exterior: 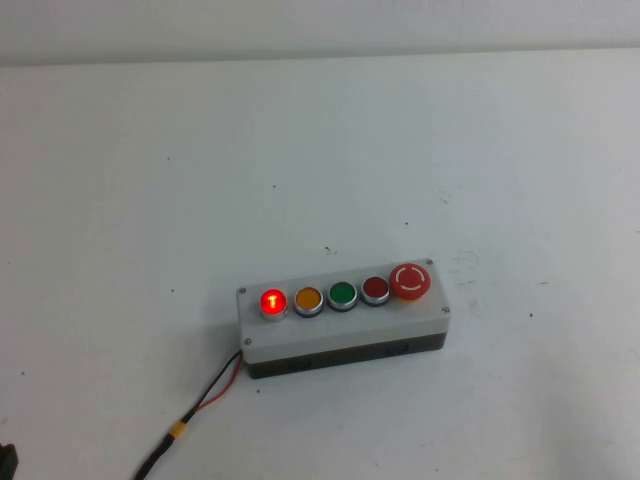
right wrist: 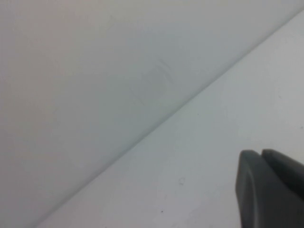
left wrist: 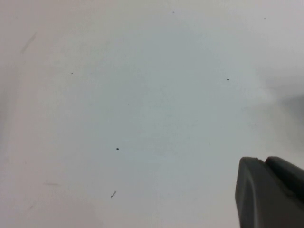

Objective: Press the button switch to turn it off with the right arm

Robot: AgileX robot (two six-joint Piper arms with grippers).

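Observation:
The button switch [exterior: 272,301] is a small round red button with a silver ring, glowing, at the left end of the row on the grey box [exterior: 345,335] in the high view. Neither arm reaches into the high view near the box. My right gripper [right wrist: 261,153] shows only in the right wrist view, fingers together, over bare white table near the line where table meets wall. My left gripper [left wrist: 263,160] shows in the left wrist view, fingers together, over bare white table. The box is in neither wrist view.
After the glowing button the row holds an orange button [exterior: 308,299], a green button [exterior: 342,294], a darker red button [exterior: 375,289] and a big red mushroom button [exterior: 410,280]. Red and black wires [exterior: 215,390] run from the box's left end toward the front edge.

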